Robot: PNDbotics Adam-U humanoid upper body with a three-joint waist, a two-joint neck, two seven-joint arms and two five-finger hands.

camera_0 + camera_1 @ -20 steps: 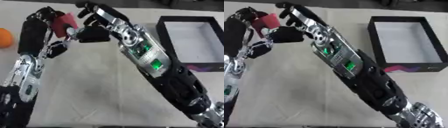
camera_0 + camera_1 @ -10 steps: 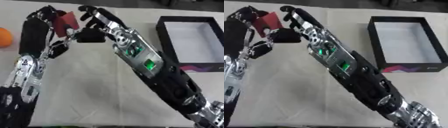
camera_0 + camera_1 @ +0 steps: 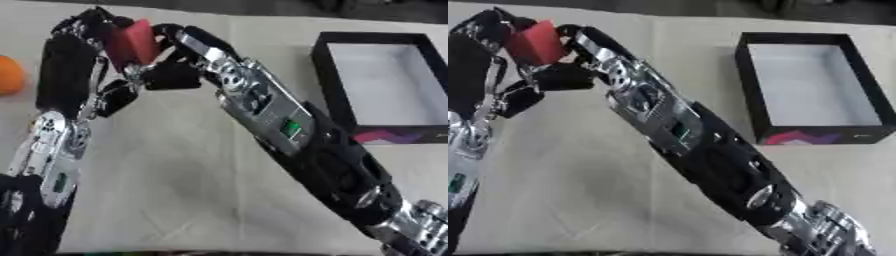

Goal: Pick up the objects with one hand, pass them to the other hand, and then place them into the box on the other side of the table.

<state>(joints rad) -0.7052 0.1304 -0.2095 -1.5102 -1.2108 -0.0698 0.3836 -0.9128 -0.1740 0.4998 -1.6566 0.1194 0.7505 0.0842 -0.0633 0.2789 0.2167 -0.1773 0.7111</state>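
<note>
Both arms are raised over the far left part of the table [image 3: 201,190], which carries a pale cloth covering.

Left hand [image 3: 87,37]: it comes up from the near left, forearm running along the left edge. Its fingers are curled around a red block [image 3: 131,44], which sits at the top of the hand, clear of the table surface. The block appears box-shaped with one flat face turned toward the camera; its far side is hidden by the fingers.

Right hand [image 3: 179,55]: the arm crosses the table diagonally from the near right corner to the far left. The hand meets the red block from the right side, with its dark fingers curled against the block and below it. Contact on the block's right edge is visible; how far the fingers wrap behind it cannot be told. Both hands are therefore on the block at once.

Box [image 3: 750,82]: black-walled with a pale interior and a coloured pattern on its near wall, standing near the far right edge of the table, well apart from both hands.

Orange ball [image 3: 10,75]: at the left edge of the table, beside the left forearm, not touched.
</note>
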